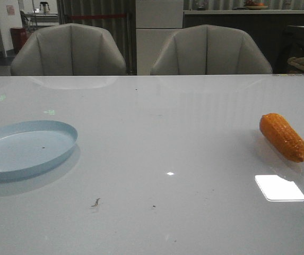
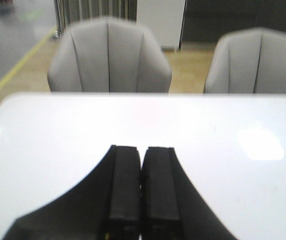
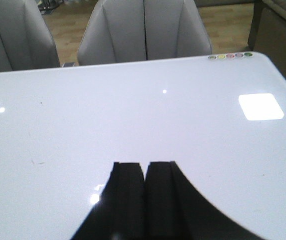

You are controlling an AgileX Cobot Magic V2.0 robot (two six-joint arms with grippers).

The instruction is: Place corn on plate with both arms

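Both my left gripper point(image 2: 142, 192) and right gripper point(image 3: 143, 200) are pressed together, holding nothing. Nothing is started: corn point(image 1: 283, 137) lies well right of the plate point(image 1: 14, 169). Next I must open and reach it.

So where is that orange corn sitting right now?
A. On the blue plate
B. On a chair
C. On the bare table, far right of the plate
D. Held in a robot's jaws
C: the corn lies on the table, far from the empty plate at left.
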